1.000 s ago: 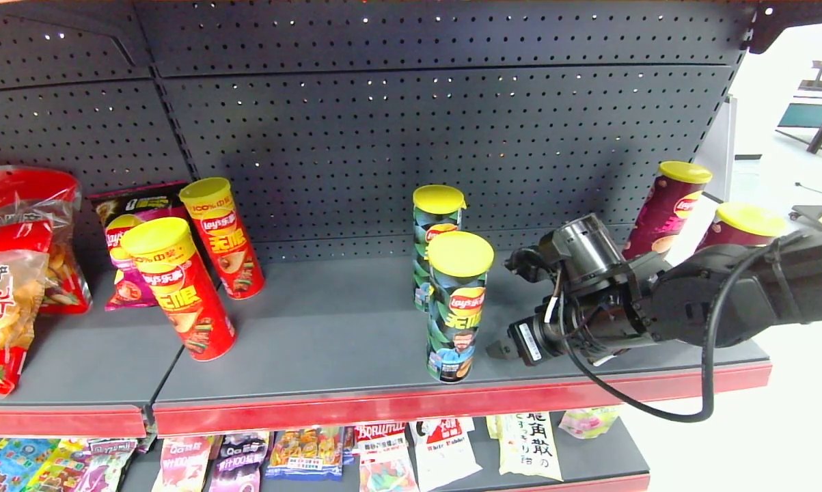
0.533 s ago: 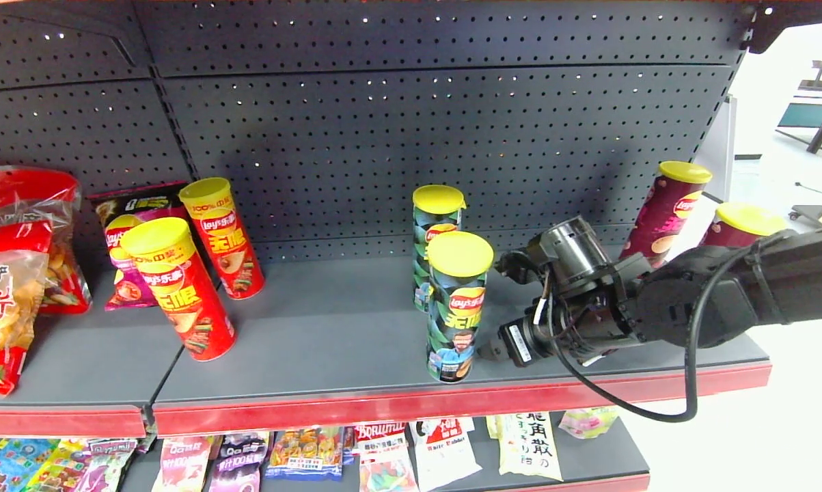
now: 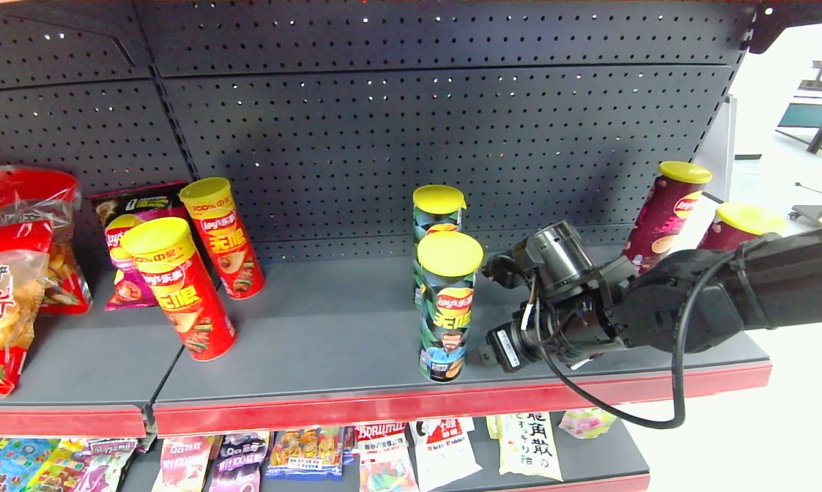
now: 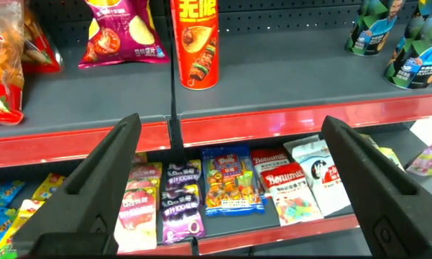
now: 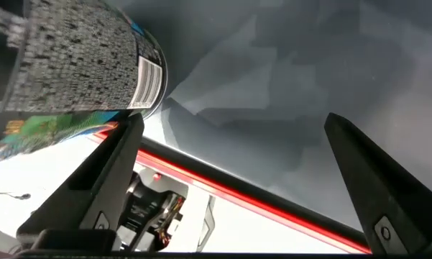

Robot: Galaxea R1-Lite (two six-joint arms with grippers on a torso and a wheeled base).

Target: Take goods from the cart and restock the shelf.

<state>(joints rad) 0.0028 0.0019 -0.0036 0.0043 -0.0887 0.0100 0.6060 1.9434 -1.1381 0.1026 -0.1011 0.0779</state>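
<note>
Two green cans stand in file at the middle of the shelf (image 3: pixel 315 342): the front green can (image 3: pixel 446 321) just ahead of the rear green can (image 3: pixel 436 212), close to the red front lip (image 3: pixel 451 400). Read the layout and you see why: each flavour keeps its own lane running out from the pegboard (image 3: pixel 383 137), with the red cans (image 3: pixel 178 294) toward the left and the purple cans (image 3: pixel 667 205) at the far right. So the front green can is where it belongs, resting on its own base.

Your right pincer (image 3: pixel 482 355) lies low beside that can's foot, spread wide and gripping nothing. In the right wrist view the can sits off the tip of one finger (image 5: pixel 108 187) rather than between the two; whether they touch I cannot tell. I judge the low, sideways pose suits a tall, narrow can: held or nudged near the base, it is less apt to topple. It seems to lean slightly toward the robot's right, though the lens may cause that.

Your left pincer (image 4: pixel 230 122) is likewise wide and empty, held low before the shelf with the packets (image 4: pixel 230 187) of the lower shelf (image 3: pixel 595 454) beyond it, probably parked there so the right arm (image 3: pixel 725 301) has room.

Draw the right arm straight back; a sideways brush could tip the can over the lip.
</note>
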